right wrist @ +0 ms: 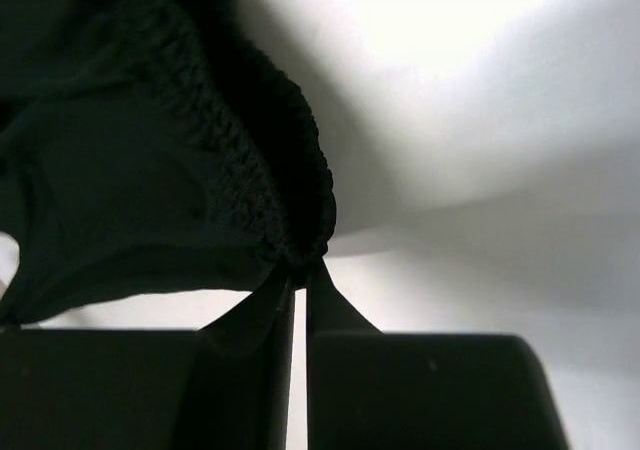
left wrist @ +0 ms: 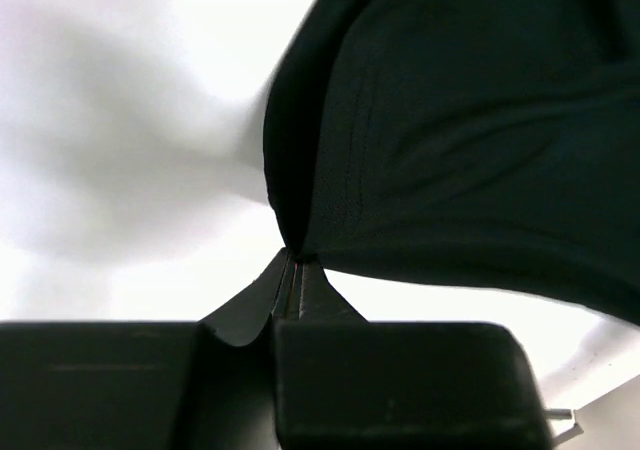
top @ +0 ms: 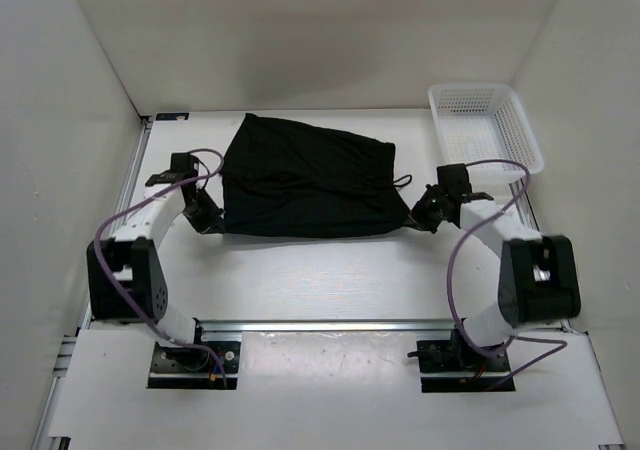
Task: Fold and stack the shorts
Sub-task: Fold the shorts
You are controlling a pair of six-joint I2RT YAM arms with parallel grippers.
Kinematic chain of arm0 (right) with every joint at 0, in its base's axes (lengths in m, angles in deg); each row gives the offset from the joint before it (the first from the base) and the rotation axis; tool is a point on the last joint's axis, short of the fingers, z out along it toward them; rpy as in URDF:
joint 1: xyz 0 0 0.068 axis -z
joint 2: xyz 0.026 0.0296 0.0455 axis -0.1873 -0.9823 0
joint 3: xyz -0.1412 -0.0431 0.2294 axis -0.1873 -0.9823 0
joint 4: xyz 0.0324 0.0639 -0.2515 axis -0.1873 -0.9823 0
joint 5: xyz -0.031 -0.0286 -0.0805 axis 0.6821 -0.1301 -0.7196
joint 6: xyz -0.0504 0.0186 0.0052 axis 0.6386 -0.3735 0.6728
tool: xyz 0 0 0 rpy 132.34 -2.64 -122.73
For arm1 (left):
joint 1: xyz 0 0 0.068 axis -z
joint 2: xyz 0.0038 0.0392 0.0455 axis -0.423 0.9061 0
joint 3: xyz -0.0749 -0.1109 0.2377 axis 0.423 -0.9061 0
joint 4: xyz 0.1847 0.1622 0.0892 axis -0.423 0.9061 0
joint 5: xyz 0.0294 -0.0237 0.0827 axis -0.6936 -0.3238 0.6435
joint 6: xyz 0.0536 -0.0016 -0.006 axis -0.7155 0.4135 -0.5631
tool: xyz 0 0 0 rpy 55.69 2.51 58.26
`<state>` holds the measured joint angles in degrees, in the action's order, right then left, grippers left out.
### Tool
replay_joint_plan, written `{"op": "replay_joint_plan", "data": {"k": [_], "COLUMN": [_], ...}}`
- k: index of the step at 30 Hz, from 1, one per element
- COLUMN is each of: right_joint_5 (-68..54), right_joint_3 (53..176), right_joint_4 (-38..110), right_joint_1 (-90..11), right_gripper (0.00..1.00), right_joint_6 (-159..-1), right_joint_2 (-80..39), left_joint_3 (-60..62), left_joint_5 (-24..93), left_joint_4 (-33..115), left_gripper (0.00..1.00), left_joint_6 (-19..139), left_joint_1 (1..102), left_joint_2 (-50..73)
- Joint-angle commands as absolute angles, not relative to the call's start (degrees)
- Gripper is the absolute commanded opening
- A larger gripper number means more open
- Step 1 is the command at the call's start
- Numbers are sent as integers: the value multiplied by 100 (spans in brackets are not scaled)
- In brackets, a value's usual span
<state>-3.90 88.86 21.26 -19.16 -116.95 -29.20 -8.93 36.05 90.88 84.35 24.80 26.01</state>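
Pinching black shorts (top: 305, 178): left gripper (top: 212, 226), right gripper (top: 411, 218)

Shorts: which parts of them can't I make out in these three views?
- Top view: the shorts are uniformly black, so how many layers lie folded cannot be told.
- Left wrist view: the left gripper pinches one edge. The rest of the fabric runs off the top and right edges.
- Right wrist view: the right gripper pinches the gathered waistband. Close-range blur and the top and left edges hide the rest.
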Motion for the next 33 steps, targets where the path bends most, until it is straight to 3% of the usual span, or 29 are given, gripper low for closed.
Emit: {"op": "replay_joint_plan", "data": {"k": [1,10,17,26,33], "right_joint_5": [-641,-641,-957,-1677,-2195], "right_joint_3": [8531,7624,7930,9362,11058], "right_joint_4": [1195,-248,-1155,-760,-496], "right_joint_1": [-1959,-2011,-2011,-2011,-1950], "right_gripper": [0,0,0,0,0], "right_joint_6": [-11343,-11326,-11440,-11318,-11264], "right_joint_2": [-2026,530,1272,-159,-2338], "left_joint_3": [-1270,-1817,-545,2900,5650], "left_joint_5": [3797,3903,4158,4580,4580], "left_joint_4": [9335,10073,10373,10478,10426], "left_gripper": [10,10,10,10,10], "left_joint_6": [8544,9082,8959,8774,8774], "left_joint_1": [2397,2625,2626,2854,3083], "left_joint_2": [1475,47,185,2347,5269]}}
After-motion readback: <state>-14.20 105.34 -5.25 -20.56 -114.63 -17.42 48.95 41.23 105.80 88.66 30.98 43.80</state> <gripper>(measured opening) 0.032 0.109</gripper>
